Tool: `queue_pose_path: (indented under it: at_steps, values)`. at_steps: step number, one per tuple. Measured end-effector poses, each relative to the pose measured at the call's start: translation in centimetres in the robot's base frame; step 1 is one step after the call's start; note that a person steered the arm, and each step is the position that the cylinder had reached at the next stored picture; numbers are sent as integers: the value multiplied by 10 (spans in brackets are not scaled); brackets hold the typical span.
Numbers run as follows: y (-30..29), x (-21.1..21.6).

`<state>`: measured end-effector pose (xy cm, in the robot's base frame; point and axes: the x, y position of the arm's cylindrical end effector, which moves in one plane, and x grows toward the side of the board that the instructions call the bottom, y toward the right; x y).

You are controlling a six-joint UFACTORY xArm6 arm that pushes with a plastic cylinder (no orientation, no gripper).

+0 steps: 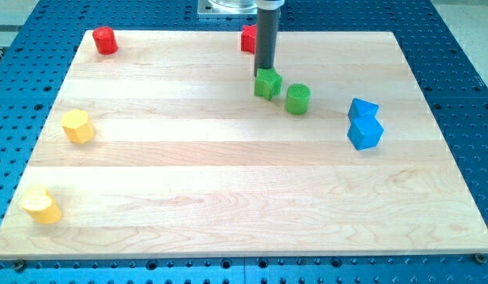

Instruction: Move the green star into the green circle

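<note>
The green star (pixel 268 84) lies on the wooden board (pixel 228 173) at the view's upper middle. The green circle (pixel 298 99), a short cylinder, stands just to the star's right and slightly lower, with a small gap between them. My tip (pixel 264 73) is at the star's top edge, touching or nearly touching it from the view's top side. The rod rises straight up out of the view.
A red block (pixel 249 38) sits partly hidden behind the rod at the top. A red cylinder (pixel 106 40) is at the top left. A yellow hexagon (pixel 77 126) and a yellow heart-like block (pixel 41 206) are at the left. Two blue blocks (pixel 364 122) are at the right.
</note>
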<state>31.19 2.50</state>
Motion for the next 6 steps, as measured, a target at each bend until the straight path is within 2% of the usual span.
queue_pose_path:
  at_steps: [1,3,6]
  values:
    - [-34,4]
    - [15,21]
    - [46,35]
